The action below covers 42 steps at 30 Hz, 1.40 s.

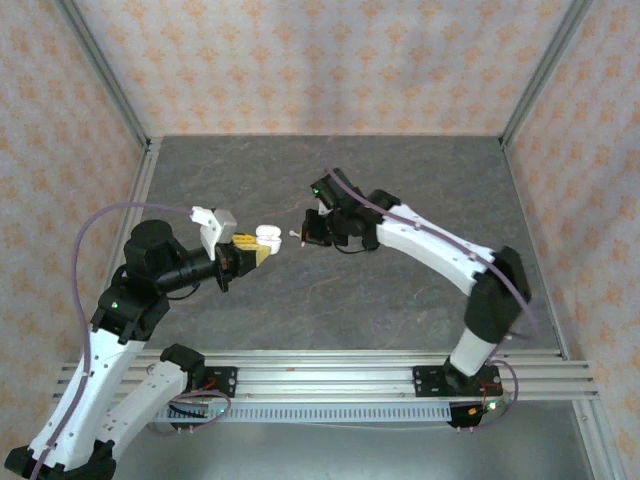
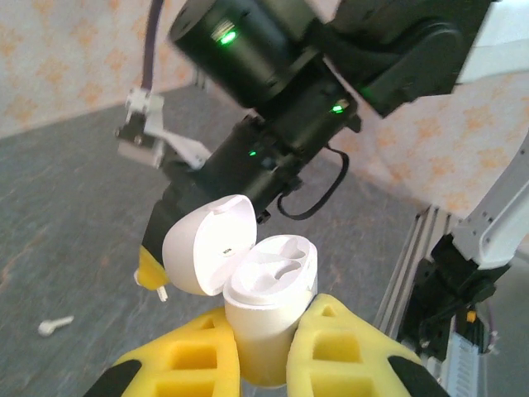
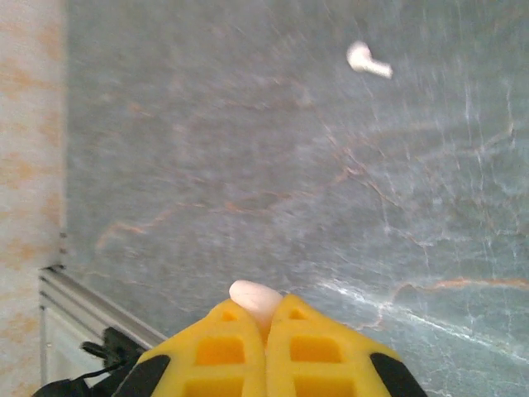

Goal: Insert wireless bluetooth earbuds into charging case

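1. The grey stone-patterned table (image 1: 420,180) carries both arms. The left arm (image 1: 110,330) reaches in from 7 o'clock and the right arm (image 1: 440,250) from 4 o'clock, and their tips almost meet over the middle.
2. The left gripper (image 2: 273,321) is clenched on the white charging case (image 2: 269,289), its yellow pads pressing the case's lower body from either side.
3. The right gripper (image 3: 266,318) is pinched shut on a white earbud (image 3: 254,298). The earbud's rounded head pokes past the fingertips, towards 11 o'clock in the right wrist view.
4. The case is held above the table with its lid (image 2: 207,244) swung open towards 10 o'clock and its two sockets bare and facing the right gripper.
5. From above, the case lies at 9 o'clock from the right gripper, just beside it but apart, so the right arm is the one to deliver.
6. The stem sticks out past the pads, but I cannot tell how the earbud's long axis lines up with a socket.
7. A loose white earbud (image 2: 55,325) lies on the table at 3 o'clock from the case, well apart from it.
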Each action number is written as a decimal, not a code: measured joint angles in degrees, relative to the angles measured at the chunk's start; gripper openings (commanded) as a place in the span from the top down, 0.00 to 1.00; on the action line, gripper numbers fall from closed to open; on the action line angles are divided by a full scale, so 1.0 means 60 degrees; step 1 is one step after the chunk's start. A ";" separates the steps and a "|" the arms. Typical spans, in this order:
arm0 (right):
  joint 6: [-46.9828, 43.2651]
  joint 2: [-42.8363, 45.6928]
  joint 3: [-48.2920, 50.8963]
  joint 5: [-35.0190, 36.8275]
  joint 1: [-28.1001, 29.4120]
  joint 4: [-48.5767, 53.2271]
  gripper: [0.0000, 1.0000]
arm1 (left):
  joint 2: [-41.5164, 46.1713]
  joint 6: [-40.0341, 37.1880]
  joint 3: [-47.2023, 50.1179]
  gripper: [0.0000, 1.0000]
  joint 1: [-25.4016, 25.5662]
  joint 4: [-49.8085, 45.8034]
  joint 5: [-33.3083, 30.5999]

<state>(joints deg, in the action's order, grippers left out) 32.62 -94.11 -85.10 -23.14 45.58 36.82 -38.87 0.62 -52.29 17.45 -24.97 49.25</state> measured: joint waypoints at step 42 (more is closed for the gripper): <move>-0.3104 0.2459 -0.1614 0.0780 0.1603 -0.1355 1.00 | -0.1399 0.0900 -0.0350 1.00 0.0000 0.2484 0.0976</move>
<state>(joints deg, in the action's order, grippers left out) 14.00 -79.35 -94.78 -18.46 55.20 28.69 -47.27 6.02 -54.39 17.45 -10.07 55.11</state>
